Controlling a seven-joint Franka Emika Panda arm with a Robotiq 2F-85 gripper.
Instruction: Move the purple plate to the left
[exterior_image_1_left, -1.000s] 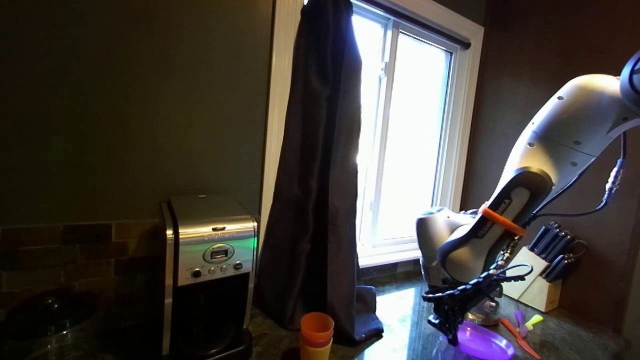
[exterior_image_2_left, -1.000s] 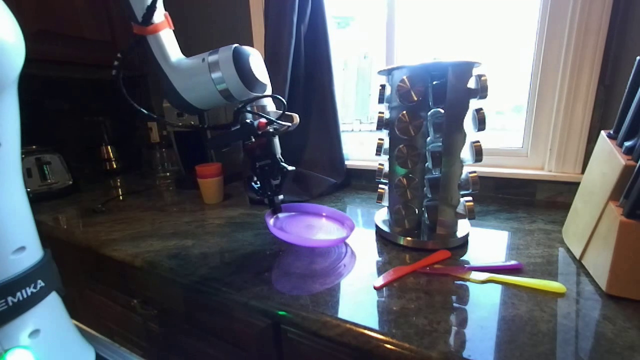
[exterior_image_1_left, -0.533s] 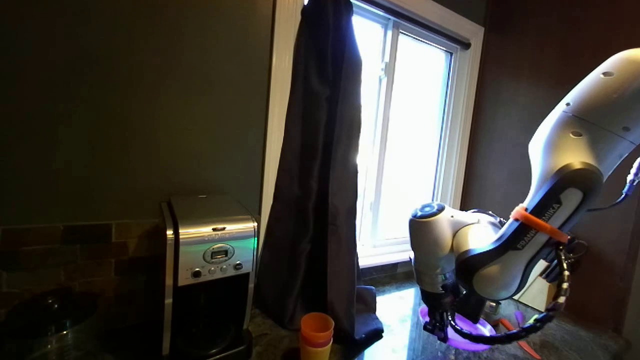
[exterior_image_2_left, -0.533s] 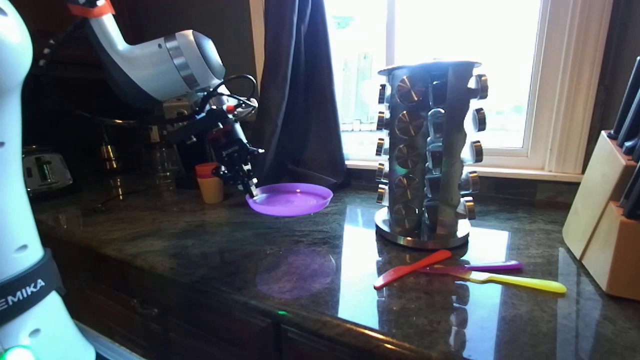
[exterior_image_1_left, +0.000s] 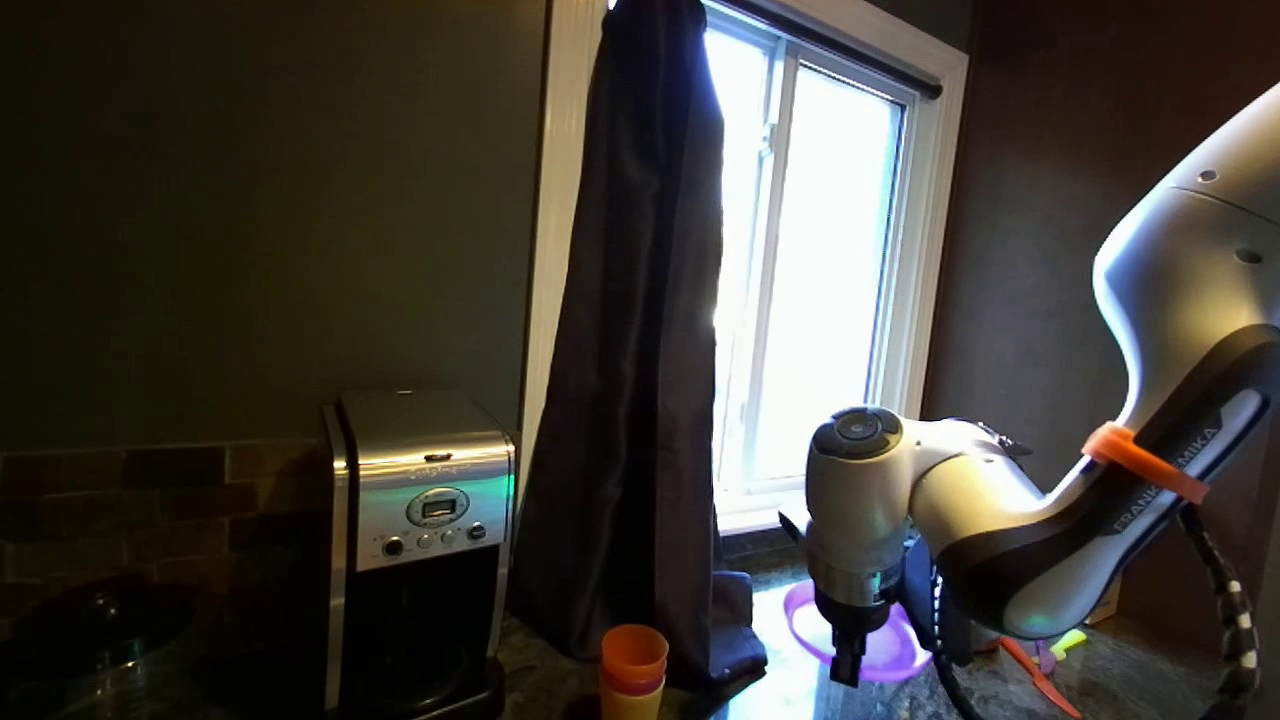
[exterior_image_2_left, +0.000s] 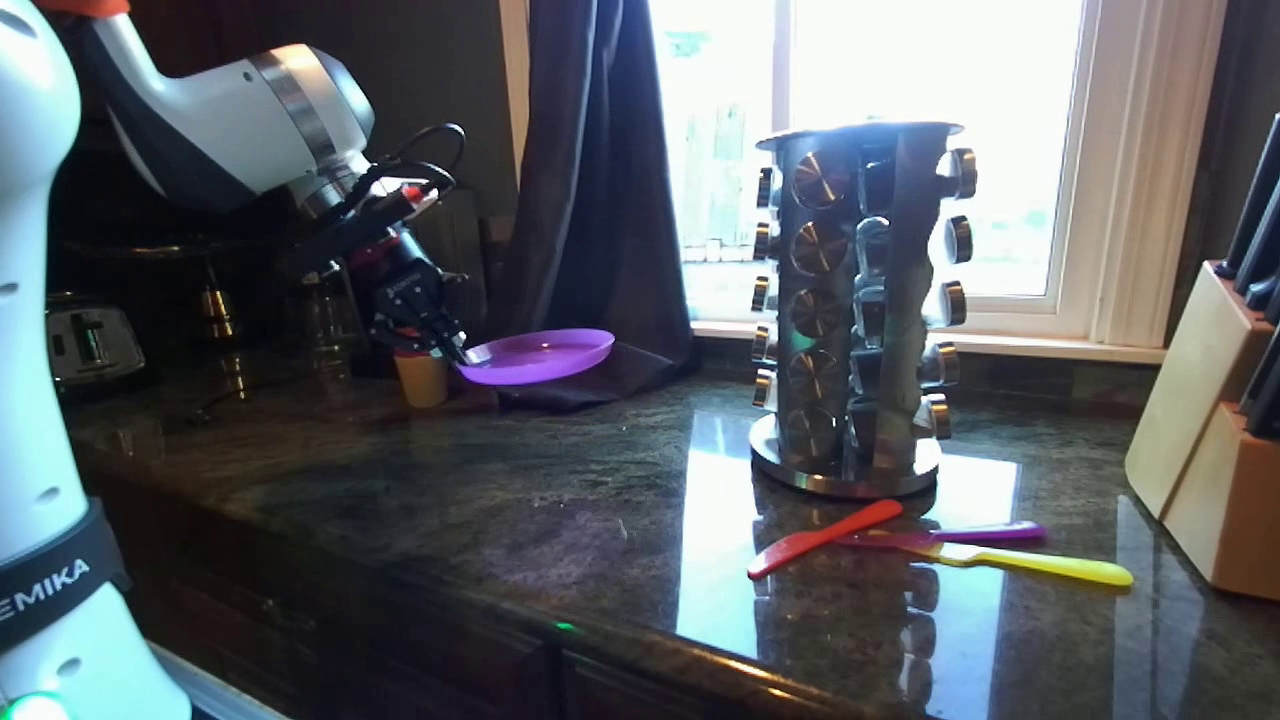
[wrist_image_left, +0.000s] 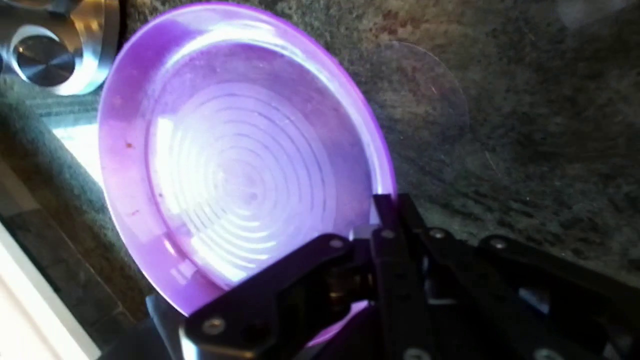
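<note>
The purple plate (exterior_image_2_left: 545, 368) hangs above the bench (exterior_image_2_left: 450, 470), slightly tilted; my claw (wrist_image_left: 393, 199) pinches its rim, jaws almost together. In an exterior view I see the stacked cups (exterior_image_2_left: 423, 382) partly hidden behind the claw, the curtain (exterior_image_2_left: 610, 200) behind the plate, and the spice rack (exterior_image_2_left: 845, 300) standing apart from it. Below, polished bench stretches to the front edge (exterior_image_2_left: 720, 660).
</note>
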